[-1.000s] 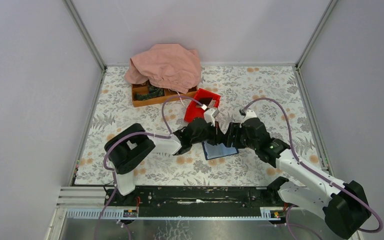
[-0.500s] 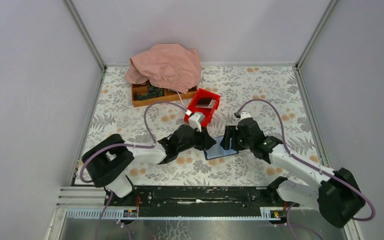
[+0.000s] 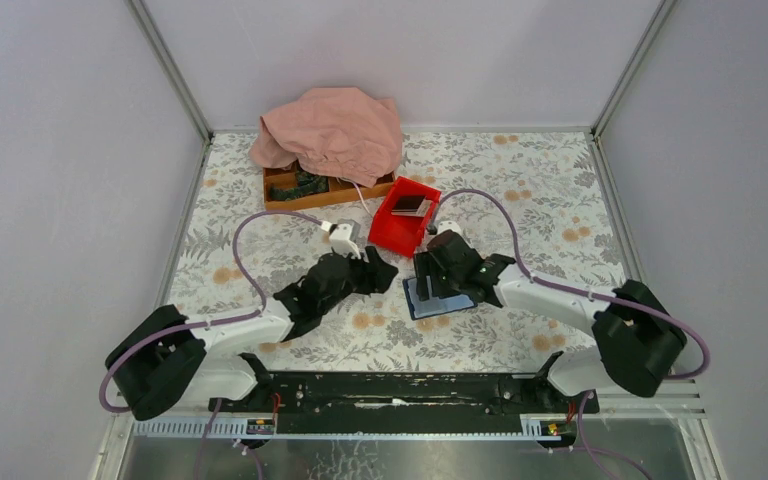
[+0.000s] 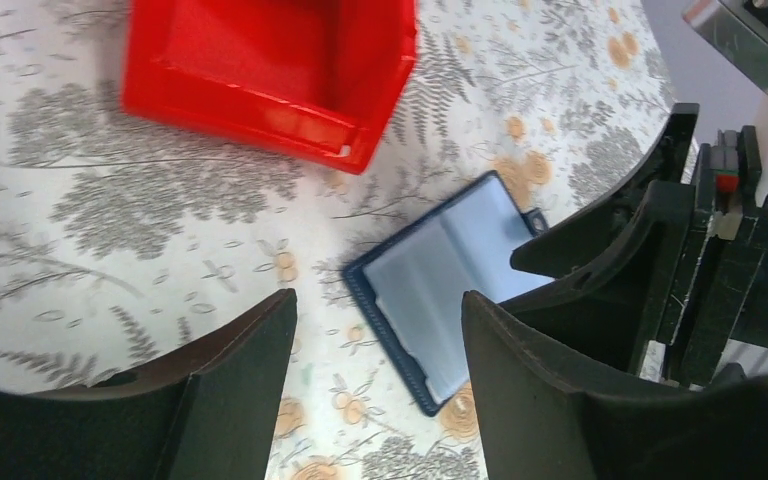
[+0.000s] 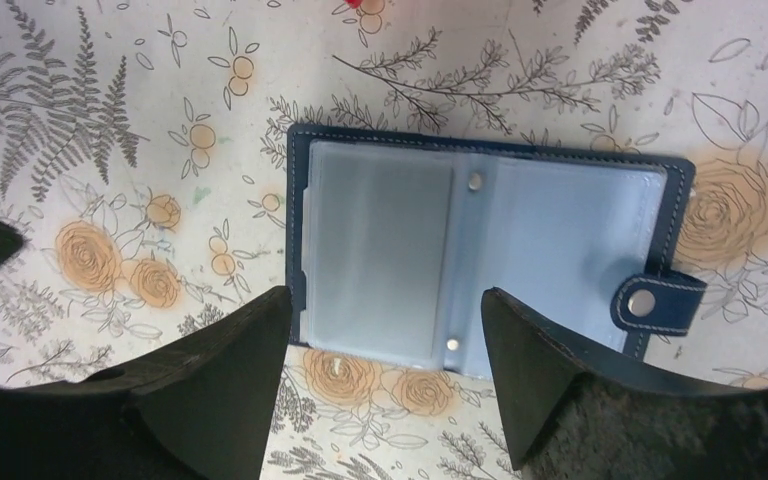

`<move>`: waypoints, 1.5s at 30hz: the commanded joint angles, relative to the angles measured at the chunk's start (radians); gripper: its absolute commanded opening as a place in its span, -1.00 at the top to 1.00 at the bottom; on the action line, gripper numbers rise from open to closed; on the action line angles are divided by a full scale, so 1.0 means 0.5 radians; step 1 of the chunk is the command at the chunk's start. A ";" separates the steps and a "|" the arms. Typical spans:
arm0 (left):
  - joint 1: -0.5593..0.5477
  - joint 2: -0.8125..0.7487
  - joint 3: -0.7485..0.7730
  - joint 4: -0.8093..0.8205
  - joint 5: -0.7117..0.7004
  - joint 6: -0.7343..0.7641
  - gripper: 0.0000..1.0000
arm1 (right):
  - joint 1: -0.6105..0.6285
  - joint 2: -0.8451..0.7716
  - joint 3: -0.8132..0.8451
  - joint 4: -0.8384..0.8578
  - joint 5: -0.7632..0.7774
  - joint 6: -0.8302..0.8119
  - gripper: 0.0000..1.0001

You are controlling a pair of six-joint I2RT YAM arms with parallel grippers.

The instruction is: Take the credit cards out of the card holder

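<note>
Holding the right gripper [image 5: 385,310] spread wide and empty straight above the card holder [image 5: 480,255], which is lying unfolded and flat on the floral tablecloth [image 5: 110,150]. Finding the holder's long axis running in line with the jaws' closing direction rather than across it. Framing the greyer sleeve between the two fingertips while leaving the snap-tab end sticking out past the right-hand finger. Not managing to tell whether that greyer sleeve is carrying one of the credit cards or is merely clouded plastic. Hanging the left gripper [image 4: 375,305] off to one side, likewise parted and gripping nothing, with the holder sitting ahead and to the right of its fingers, partly hidden behind the other arm. Noting one dark card [image 3: 410,203] resting in the red bin [image 3: 403,215], just beyond both grippers. Judging the right arm clearly the nearer one, needing little more than a straight descent. Judging, too, that pinching a card's short edge is probably calling for a wrist turn, since the jaws are currently spanning the holder lengthwise.
</note>
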 commanded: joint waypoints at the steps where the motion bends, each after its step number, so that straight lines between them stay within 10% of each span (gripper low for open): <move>1: 0.107 -0.148 -0.091 -0.104 -0.043 0.017 -0.39 | 0.074 0.174 0.183 -0.045 0.148 -0.023 -0.55; 45: 0.262 -0.210 -0.184 -0.034 0.176 0.004 -0.39 | 0.160 0.419 0.265 -0.034 0.246 0.077 -0.06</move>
